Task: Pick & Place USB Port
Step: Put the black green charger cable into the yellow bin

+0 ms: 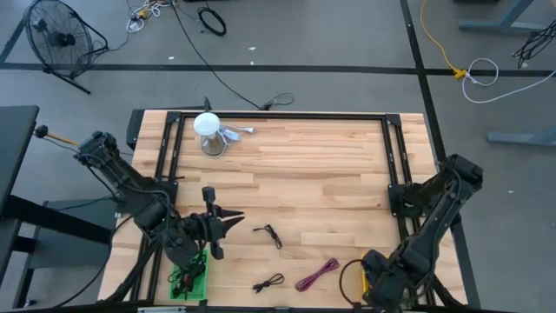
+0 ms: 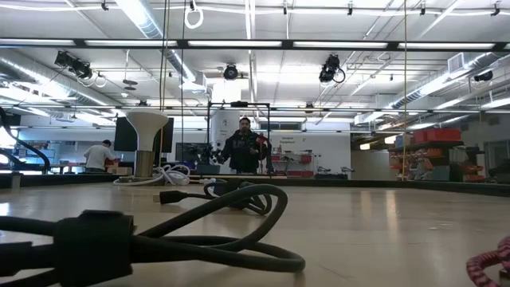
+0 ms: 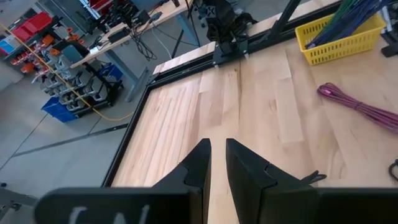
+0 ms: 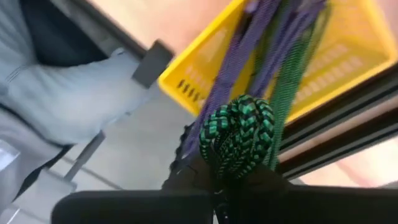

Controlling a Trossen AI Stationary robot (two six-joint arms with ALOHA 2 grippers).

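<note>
My right gripper (image 4: 239,171) is clenched on a green braided cable (image 4: 239,134) above the yellow basket (image 4: 186,78) at the table's (image 1: 304,174) near right corner. My left gripper (image 3: 216,155) hovers nearly closed and empty near a black cable (image 1: 269,233) beside the green bin (image 1: 189,280).

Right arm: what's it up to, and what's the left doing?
The right gripper is shut on a green cable, bunched between its fingers above the yellow basket at the table's near right corner. The left gripper hangs over bare wood near the green tray, fingers almost together and holding nothing. Black cables and a pink one lie loose on the table.
</note>
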